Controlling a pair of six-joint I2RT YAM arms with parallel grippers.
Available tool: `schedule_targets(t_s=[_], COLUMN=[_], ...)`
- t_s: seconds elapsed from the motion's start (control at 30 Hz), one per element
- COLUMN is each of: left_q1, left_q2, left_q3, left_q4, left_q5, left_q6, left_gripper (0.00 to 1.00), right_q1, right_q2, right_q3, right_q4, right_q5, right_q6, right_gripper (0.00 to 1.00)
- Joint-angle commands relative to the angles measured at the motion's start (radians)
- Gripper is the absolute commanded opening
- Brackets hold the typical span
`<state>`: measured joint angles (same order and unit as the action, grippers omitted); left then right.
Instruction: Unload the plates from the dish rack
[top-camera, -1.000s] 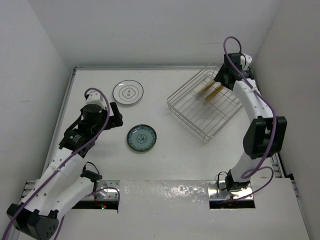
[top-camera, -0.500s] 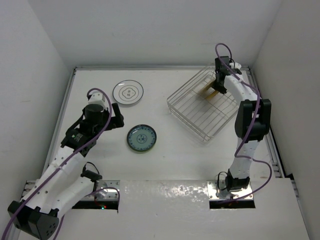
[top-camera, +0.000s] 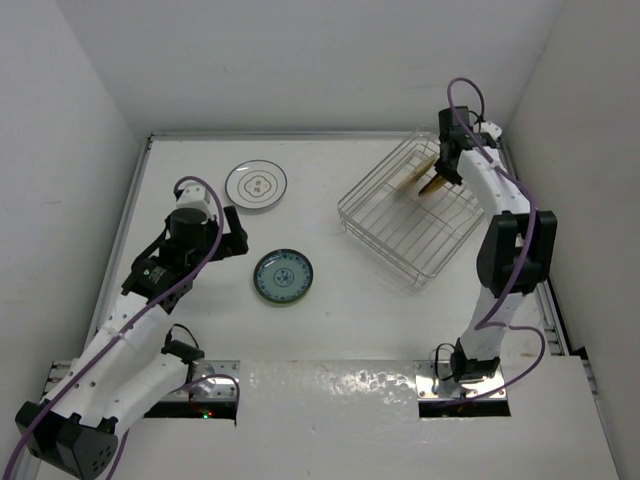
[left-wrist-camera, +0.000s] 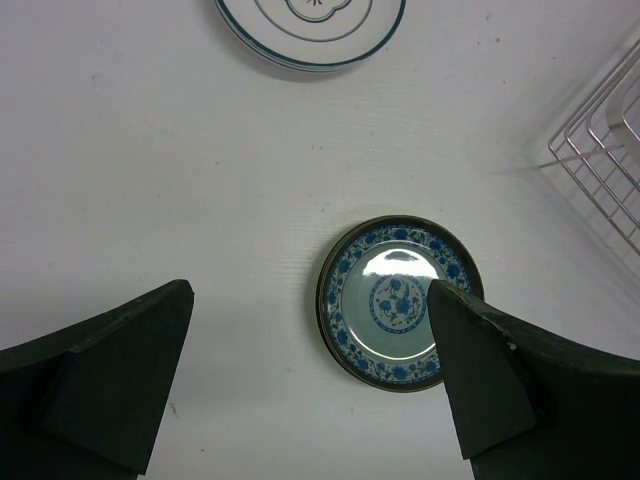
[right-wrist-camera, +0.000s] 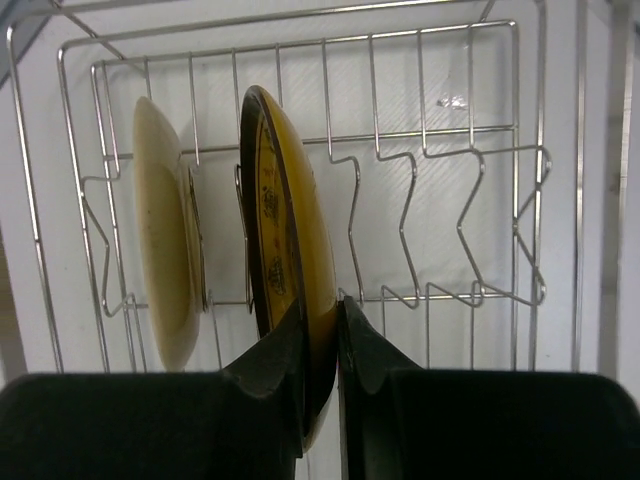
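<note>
Two plates stand on edge in the rack; two more lie flat on the bench.

Seen from above, the rack (top-camera: 405, 215) sits at 2 o'clock on the bench (top-camera: 350, 320). Right fingers (right-wrist-camera: 275, 385) pinch the near rim of the mustard plate (right-wrist-camera: 280, 250), which stands upright in a slot at the rack's 1 o'clock corner. In the wrist view, a cream plate (right-wrist-camera: 165, 250) stands just beside it at 9 o'clock. Left fingers (left-wrist-camera: 120, 370) are spread wide above the bench, holding nothing, near the blue plate (left-wrist-camera: 398, 300) by the centre. The white plate (top-camera: 256, 186) lies at 11 o'clock. The mustard plate looks glazed, stiff and breakable, probably light and slippery. A firm rim pinch, lifted straight clear of the wires, seems safest.
</note>
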<state>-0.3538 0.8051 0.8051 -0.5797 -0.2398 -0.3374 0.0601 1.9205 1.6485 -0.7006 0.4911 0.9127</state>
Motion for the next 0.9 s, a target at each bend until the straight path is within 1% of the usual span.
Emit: schedule_targets(t_s=[0.0,0.1,0.2,0.23,0.27,0.3,0.33,0.37,0.43,0.47,0.5,0.53,0.6,0.63,0.67,0.7,0.73,0.77,0.8,0.83,0.87], left_q1=[-0.004,-0.004,-0.004,-0.004,-0.004,-0.002,-0.004,-0.004,-0.004,-0.004,-0.004,-0.005,-0.007,-0.008,-0.011,-0.013,-0.014,-0.016,-0.016,-0.016,-0.016], left_q2=[-0.009,-0.006,-0.003,0.002,0.006,0.012,0.029,0.057,0.091,0.110,0.158,0.186,0.268,0.298,0.322,0.366,0.385,0.413,0.424,0.431,0.442], left_q3=[0.011,0.020,0.066,0.103,0.123,0.140,0.170,0.183,0.200,0.207,0.213,0.226,0.236,0.241,0.252,0.255,0.261,0.272,0.278,0.279,0.278], left_q4=[0.035,0.034,0.037,0.055,0.075,0.096,0.156,0.235,0.332,0.386,0.471,0.504,0.596,0.618,0.632,0.635,0.621,0.579,0.523,0.496,0.469], left_q5=[-0.001,0.010,0.066,0.148,0.204,0.268,0.398,0.516,0.621,0.663,0.722,0.740,0.781,0.792,0.798,0.795,0.781,0.736,0.705,0.673,0.642], left_q6=[0.020,0.024,0.008,-0.002,-0.014,-0.046,-0.067,-0.115,-0.169,-0.195,-0.251,-0.277,-0.337,-0.356,-0.365,-0.371,-0.367,-0.341,-0.325,-0.312,-0.287], left_gripper=[1.00,1.00,1.00,1.00,1.00,1.00,1.00,1.00,1.00,1.00,1.00,1.00,1.00,1.00,1.00,1.00,1.00,0.99,0.98,0.96,0.88], right_q1=[0.000,-0.003,-0.003,0.000,0.001,0.006,0.010,0.030,0.056,0.067,0.079,0.089,0.134,0.165,0.197,0.269,0.303,0.346,0.352,0.356,0.360], right_q2=[-0.106,-0.158,-0.227,-0.250,-0.306,-0.339,-0.372,-0.432,-0.483,-0.536,-0.561,-0.578,-0.601,-0.603,-0.609,-0.627,-0.640,-0.659,-0.667,-0.672,-0.672], right_q3=[0.089,0.134,0.162,0.139,0.116,0.088,0.020,-0.008,-0.076,-0.114,-0.157,-0.236,-0.301,-0.350,-0.377,-0.421,-0.441,-0.488,-0.516,-0.541,-0.567], right_q4=[-0.010,-0.065,-0.108,-0.108,-0.102,-0.085,-0.029,-0.011,0.038,0.076,0.132,0.241,0.355,0.448,0.492,0.527,0.576,0.655,0.696,0.763,0.824], right_q5=[0.040,0.075,0.081,0.075,0.067,0.043,0.015,-0.021,-0.089,-0.170,-0.278,-0.541,-0.839,-1.058,-1.124,-1.141,-1.131,-1.131,-1.131,-1.144,-1.163], right_q6=[0.043,0.032,-0.026,-0.041,-0.050,-0.092,-0.130,-0.194,-0.254,-0.286,-0.351,-0.376,-0.415,-0.417,-0.417,-0.408,-0.405,-0.376,-0.341,-0.298,-0.213], right_gripper=[0.09,0.09,0.09,0.09,0.09,0.09,0.09,0.09,0.09,0.09,0.09,0.09,0.09,0.09,0.09,0.10,0.10,0.10,0.10,0.10,0.09])
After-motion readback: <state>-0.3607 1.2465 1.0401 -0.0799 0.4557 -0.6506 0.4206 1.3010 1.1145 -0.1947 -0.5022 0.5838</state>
